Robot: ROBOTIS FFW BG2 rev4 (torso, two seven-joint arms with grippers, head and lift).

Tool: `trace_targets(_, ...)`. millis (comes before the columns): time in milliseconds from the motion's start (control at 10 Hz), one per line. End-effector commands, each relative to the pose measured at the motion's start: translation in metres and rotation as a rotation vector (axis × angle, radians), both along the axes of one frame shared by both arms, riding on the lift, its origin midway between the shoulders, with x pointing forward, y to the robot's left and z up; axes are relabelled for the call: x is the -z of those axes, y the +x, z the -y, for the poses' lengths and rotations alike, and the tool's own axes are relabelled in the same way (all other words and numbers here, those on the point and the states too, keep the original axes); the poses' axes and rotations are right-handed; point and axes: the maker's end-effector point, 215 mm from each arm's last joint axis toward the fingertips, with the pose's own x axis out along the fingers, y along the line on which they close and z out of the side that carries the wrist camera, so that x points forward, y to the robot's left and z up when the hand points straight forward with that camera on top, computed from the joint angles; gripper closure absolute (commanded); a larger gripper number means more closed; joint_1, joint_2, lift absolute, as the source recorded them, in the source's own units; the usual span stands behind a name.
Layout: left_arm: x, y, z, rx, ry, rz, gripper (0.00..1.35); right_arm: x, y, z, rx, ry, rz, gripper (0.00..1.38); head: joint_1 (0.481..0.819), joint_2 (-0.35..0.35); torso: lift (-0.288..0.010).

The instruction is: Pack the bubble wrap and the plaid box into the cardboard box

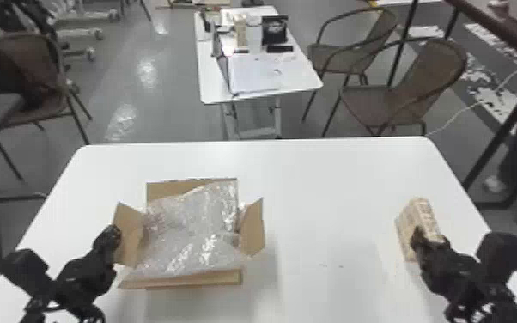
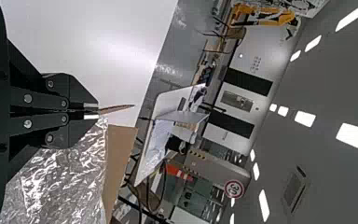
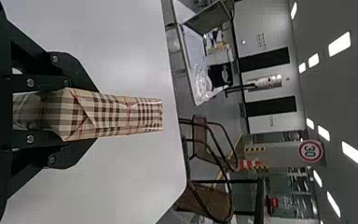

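Steadying the left flap (image 1: pixel 128 240) with my left gripper (image 2: pixel 93 111) clenched on it, I'd bring the plaid box (image 1: pixel 418 214) — grasped by my right gripper (image 3: pixel 86 114), far to the right — high over the cardboard box (image 1: pixel 197 279), then lower it gently onto the bubble wrap (image 1: pixel 184 240) inside.

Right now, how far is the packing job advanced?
The clear bubble wrap already lies in the open brown cardboard box. The right gripper holds the beige plaid box away from it; the left gripper pinches a flap. Packing the plaid box is left.
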Motion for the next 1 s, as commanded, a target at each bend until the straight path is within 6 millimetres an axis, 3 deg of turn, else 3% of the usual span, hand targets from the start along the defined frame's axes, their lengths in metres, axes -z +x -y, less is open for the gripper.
trace_targets(0, 0.000, 0.001, 0.003, 0.003, -0.002, 0.000, 1.13, -0.040, 0.023, -0.041, -0.106, 0.042, 0.040, 1.21, 0.695, 0.092, -0.018)
trace_targets(200, -0.001, 0.003, 0.004, 0.006, 0.000, 0.001, 1.13, -0.088, 0.043, -0.104, -0.279, 0.131, 0.058, 1.21, 0.695, 0.159, -0.018)
trace_targets(400, -0.001, 0.004, 0.005, 0.009, 0.003, 0.001, 1.13, -0.111, 0.041, -0.169, -0.462, 0.196, 0.007, 1.21, 0.695, 0.214, -0.018)
trace_targets(700, -0.002, 0.007, 0.007, 0.015, 0.009, -0.002, 1.13, -0.129, 0.033, -0.229, -0.738, 0.203, -0.102, 1.21, 0.695, 0.303, -0.018)
trace_targets(900, -0.002, 0.009, 0.009, 0.019, 0.011, -0.004, 1.13, -0.122, 0.015, -0.269, -0.935, 0.259, -0.157, 1.21, 0.695, 0.348, -0.018)
